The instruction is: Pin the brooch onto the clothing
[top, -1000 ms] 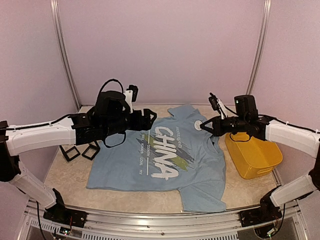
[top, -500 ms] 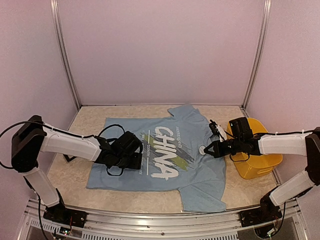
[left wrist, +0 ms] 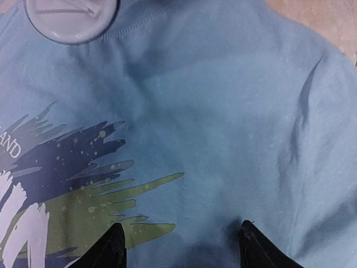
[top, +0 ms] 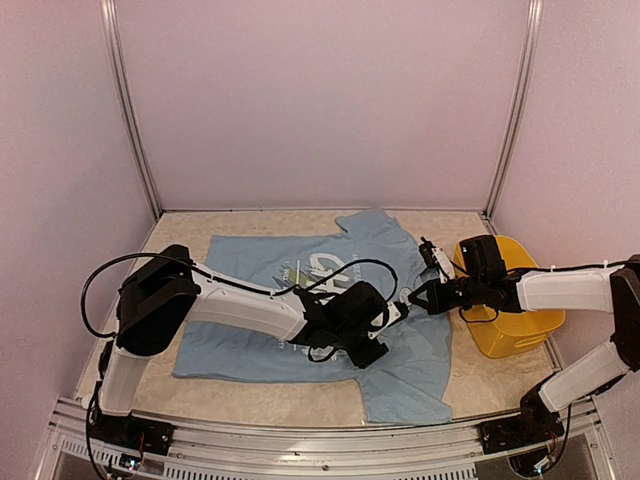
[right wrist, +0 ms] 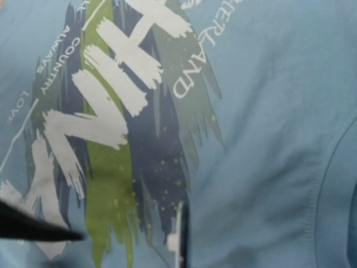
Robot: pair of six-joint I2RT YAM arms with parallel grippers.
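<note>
The small round pale-backed button badge (left wrist: pixel 70 19) hangs over the light blue printed T-shirt (left wrist: pixel 223 139), ahead of the left claw (left wrist: pixel 181 243), fingertips apart, toward the far right; the right claw (top: pixel 410 300), grip unclear, is nearer.

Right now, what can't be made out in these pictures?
Brooch face: left wrist view shows only its pale back, cut off by the top edge.
T-shirt lettering: in the top view the left arm covers most of it.
Right claw grip: too small in the top view; right wrist view shows little of it but a blurred dark finger.
Left claw: only two fingertips show, at the left wrist view's bottom edge.
</note>
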